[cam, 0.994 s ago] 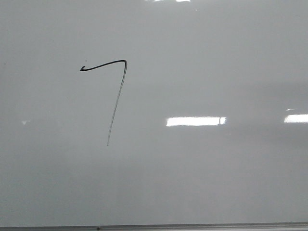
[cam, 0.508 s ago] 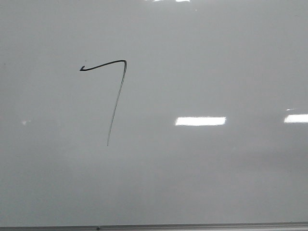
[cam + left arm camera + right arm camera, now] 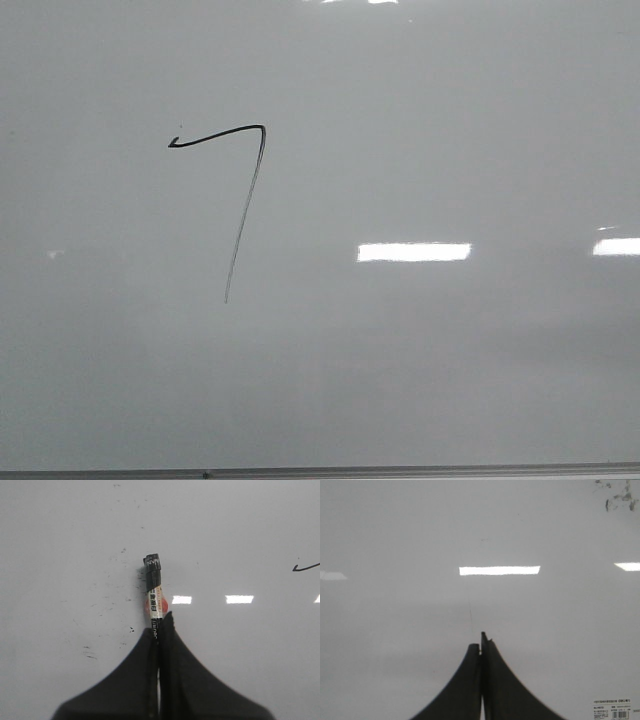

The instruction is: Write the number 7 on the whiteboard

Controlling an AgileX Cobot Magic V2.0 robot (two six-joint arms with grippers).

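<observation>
The number 7 (image 3: pixel 245 190) sits finished on the whiteboard (image 3: pixel 450 380). Left pincer (image 3: pixel 159 625) pinches a marker (image 3: pixel 154 592) poking out ahead of its tips; right pincer (image 3: pixel 481 642) is pressed together, empty.

Thin black number 7 (image 3: pixel 245 190) on glossy whiteboard (image 3: pixel 450 380)

The number 7 (image 3: pixel 240 190) sits on the whiteboard's (image 3: pixel 450 380) upper left.

In the left wrist view the number 7 (image 3: pixel 306 567) is cut by the picture's edge; the marker (image 3: pixel 154 597) barrel vanishes between the left gripper (image 3: pixel 160 630) fingers. The small label (image 3: pixel 612 708) print is unreadable.
</observation>
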